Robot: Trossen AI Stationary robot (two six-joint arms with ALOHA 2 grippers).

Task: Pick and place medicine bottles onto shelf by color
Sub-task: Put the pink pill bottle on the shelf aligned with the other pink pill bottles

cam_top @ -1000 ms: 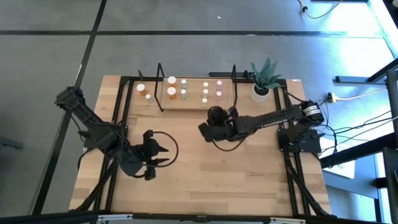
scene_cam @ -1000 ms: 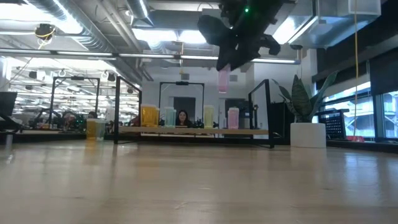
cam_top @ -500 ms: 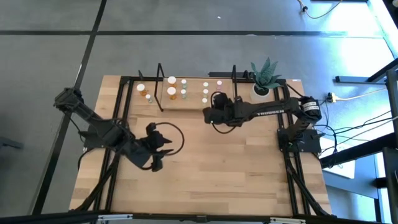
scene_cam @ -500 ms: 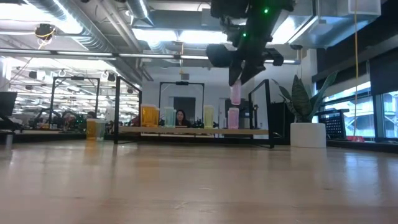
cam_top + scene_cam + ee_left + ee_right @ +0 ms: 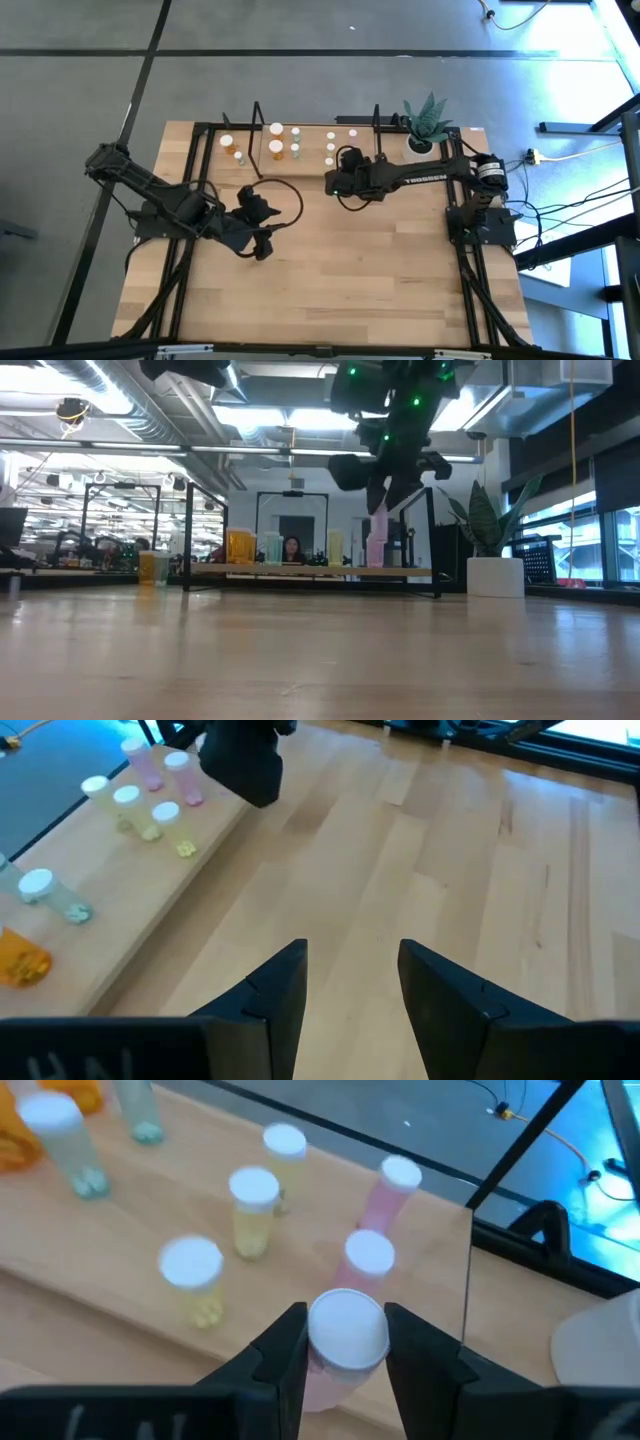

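The shelf (image 5: 310, 166), a light board between black upright loops, stands at the table's far edge. On it stand small white-capped bottles: orange (image 5: 276, 150), greenish (image 5: 296, 134), yellow (image 5: 252, 1208) and pink (image 5: 392, 1192). My right gripper (image 5: 341, 181) hovers at the shelf's near right part, shut on a pink bottle (image 5: 379, 526). That bottle hangs beside the standing pink ones (image 5: 375, 550). My left gripper (image 5: 350, 985) is open and empty over the bare table left of centre (image 5: 262, 226). My right gripper pinches the pink bottle's upper end, at the white cap (image 5: 347, 1328), between its two fingers. The fingers slant down toward the far edge. The bottle hangs about upright below them, its pink body (image 5: 326, 1376) clear of the shelf board.
A plant in a white pot (image 5: 420, 142) stands right of the shelf. A black loop (image 5: 377, 128) rises close to my right gripper. Black frame rails (image 5: 462, 215) run along the table's sides. The near half of the tabletop (image 5: 350, 280) is bare wood. A person (image 5: 293, 548) sits far behind.
My right gripper has carried the pink bottle toward the far edge and down, from over the table's middle to the shelf's right part, the bottle staying about upright. My left gripper has swung toward the table's right and far side, still open.
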